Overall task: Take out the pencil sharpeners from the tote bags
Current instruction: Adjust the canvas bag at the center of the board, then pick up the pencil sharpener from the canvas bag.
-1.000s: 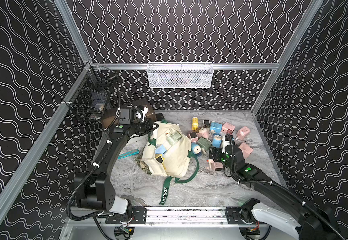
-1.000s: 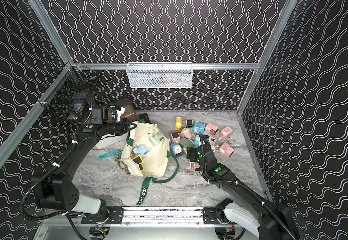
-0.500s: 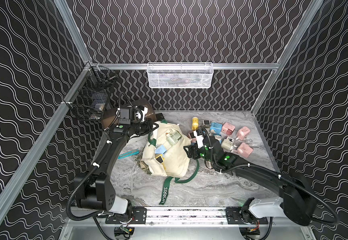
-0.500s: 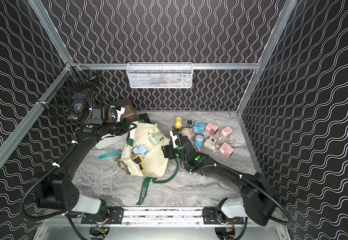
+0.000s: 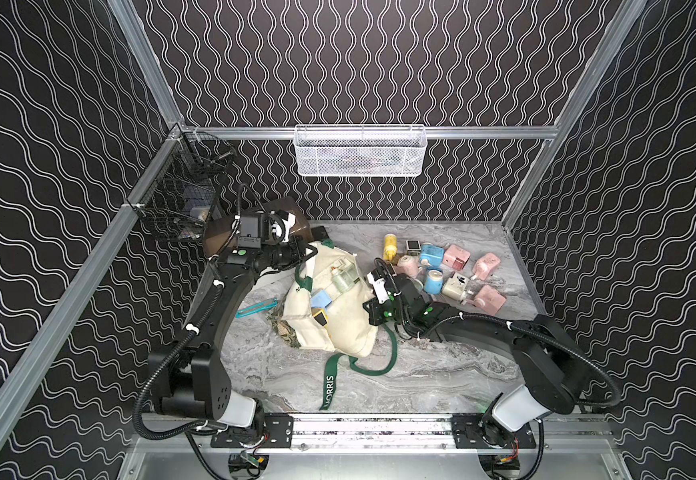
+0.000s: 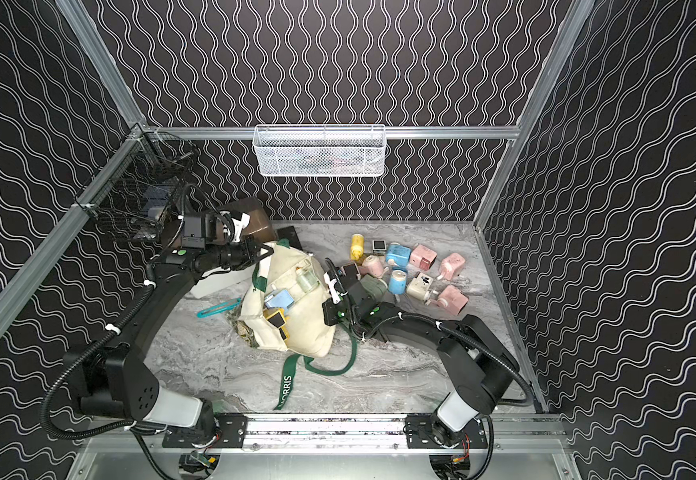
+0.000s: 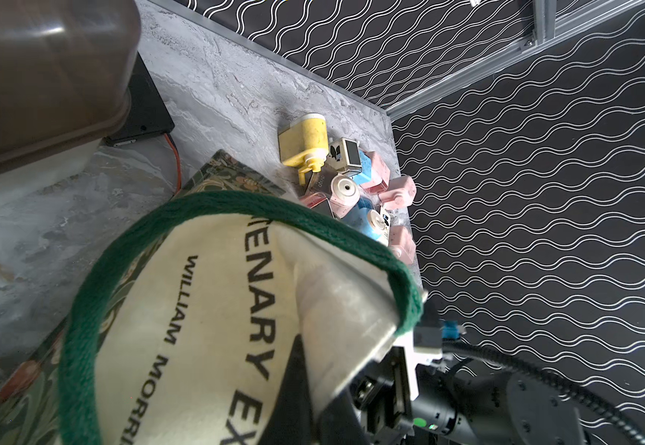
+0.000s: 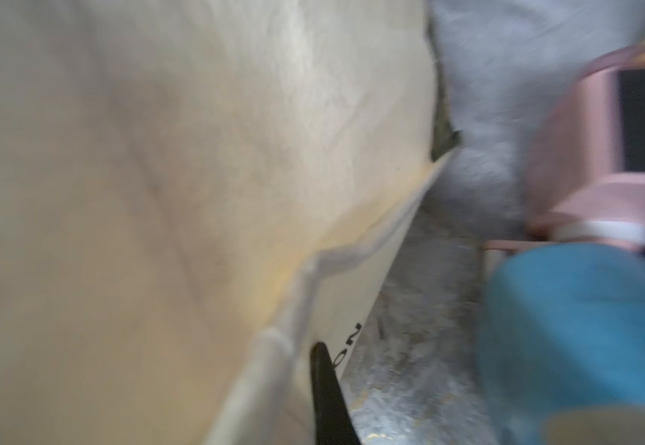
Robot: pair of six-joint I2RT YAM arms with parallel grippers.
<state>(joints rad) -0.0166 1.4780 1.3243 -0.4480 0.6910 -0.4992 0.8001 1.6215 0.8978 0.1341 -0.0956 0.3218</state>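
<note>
The cream tote bag [image 5: 338, 332] with green straps lies mid-table, bulging. In its mouth show a blue pencil sharpener [image 5: 321, 299], a pale green one [image 5: 344, 278] and a yellow dark-faced one [image 5: 320, 318]. Several more pencil sharpeners [image 5: 454, 286] in pink, blue, cream and yellow lie loose on the table to its right. My left gripper [image 5: 308, 249] is shut on the bag's rim [image 7: 351, 308] by the green strap. My right gripper [image 5: 367, 308] presses against the bag's right edge. One black finger [image 8: 326, 389] shows beside a cloth fold; the other is hidden behind it.
A white box with a brown lid [image 5: 279, 212] stands behind the bag. A teal strip tool [image 5: 256, 308] lies left of it. A black wire basket [image 5: 180, 199] hangs on the left wall and a white mesh basket [image 5: 358, 151] on the back wall.
My right arm swung left from the loose pile to the bag's right edge, and its jaws closed there. The left arm and the bag's rim stayed put.
</note>
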